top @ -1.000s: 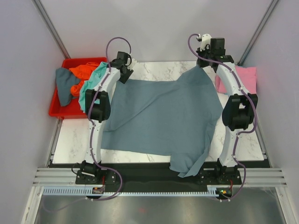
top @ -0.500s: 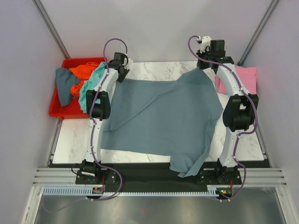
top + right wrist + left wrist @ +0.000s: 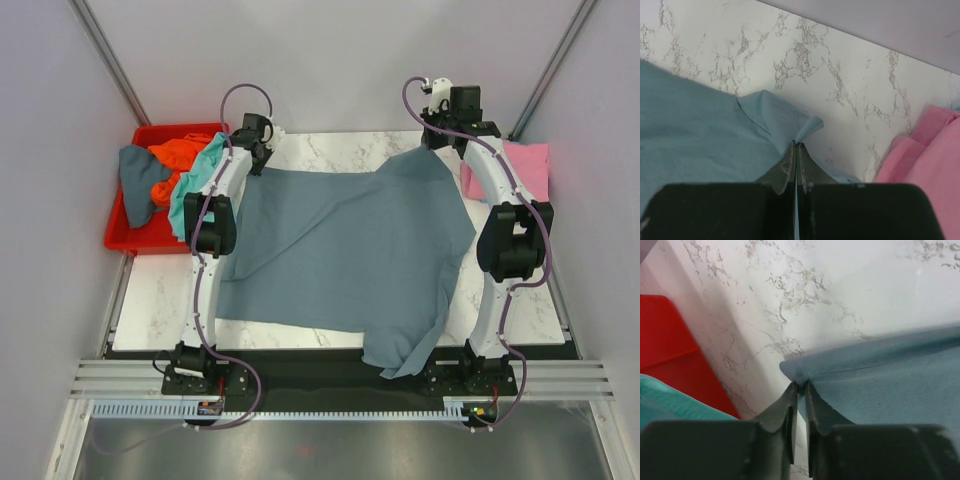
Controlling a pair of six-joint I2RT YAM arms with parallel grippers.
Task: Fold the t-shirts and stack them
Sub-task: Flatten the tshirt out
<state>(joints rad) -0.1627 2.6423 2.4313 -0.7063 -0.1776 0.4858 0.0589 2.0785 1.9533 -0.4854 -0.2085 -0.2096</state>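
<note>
Your left gripper sits at the upper left of the overhead view. Its fingers are drawn nearly together, and the far left corner of the blue-grey shirt is pinched at their tips. Your right gripper is at the upper right, clenched tight on a puckered fold at the shirt's far right corner.

The blue-grey shirt lies spread over the middle of the marble table, between your two arms. Its lower right part hangs over the near edge at the bottom of the frame.

A pink shirt lies at the right edge of the table, just beside the right arm. At the upper left stands a red bin holding an orange shirt. A teal shirt drapes over the bin's right side, against the left arm.
</note>
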